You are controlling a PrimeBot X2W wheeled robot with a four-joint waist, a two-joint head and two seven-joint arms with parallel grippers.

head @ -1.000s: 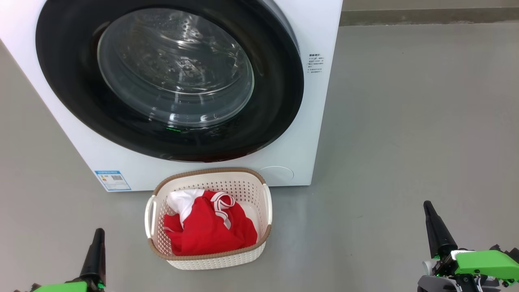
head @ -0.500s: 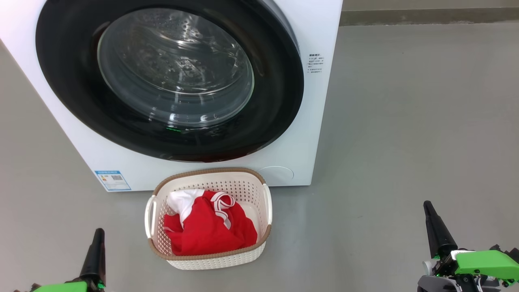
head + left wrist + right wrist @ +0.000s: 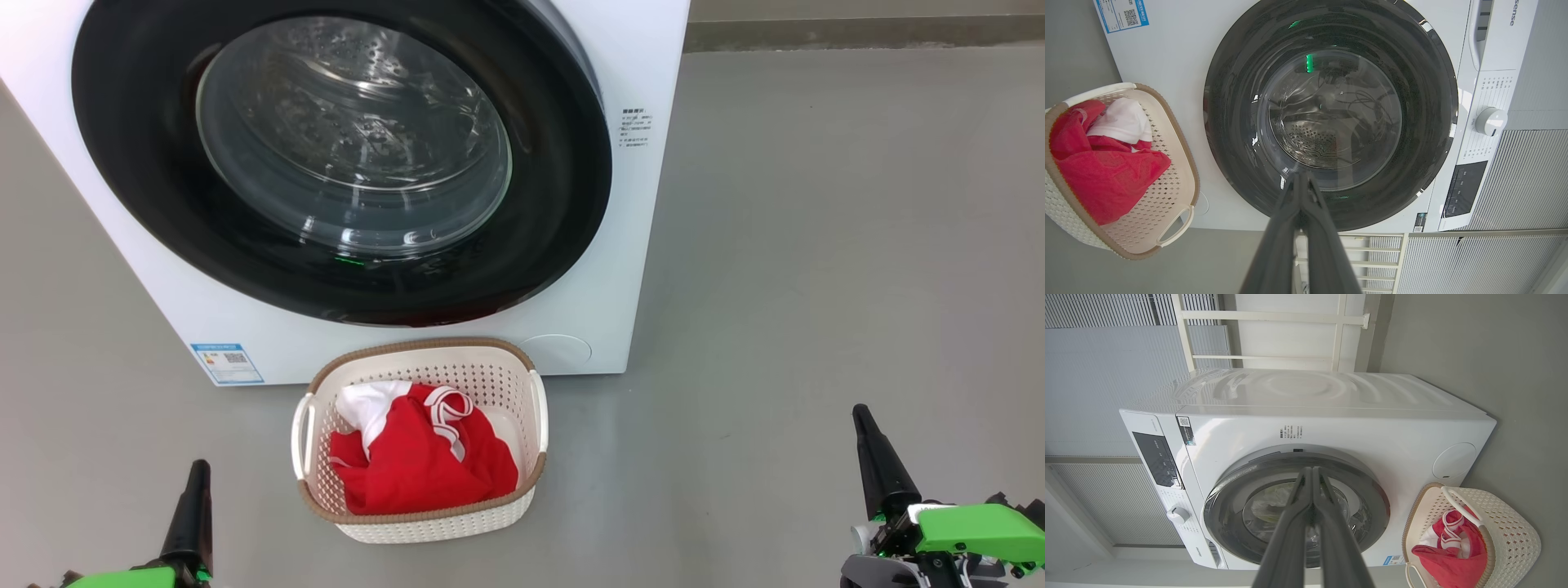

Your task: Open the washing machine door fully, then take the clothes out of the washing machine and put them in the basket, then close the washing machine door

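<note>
In front of the boxy white washing machine (image 3: 204, 327), the red fabric clothes (image 3: 424, 469) lay in the cream perforated basket (image 3: 420, 345) and the round black-rimmed glass door (image 3: 343, 163) looked shut, so the left pincer (image 3: 197, 474) and right pincer (image 3: 862, 418), both pinched closed and empty, needed only to check its latch.

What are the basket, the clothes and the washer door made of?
The basket looks like matte cream plastic, moulded with holes, brown woven-look rim. The clothes are soft red fabric, creased and slumped. The door has a glossy black rim, likely plastic, around a clear, reflective bowl, probably glass.
</note>
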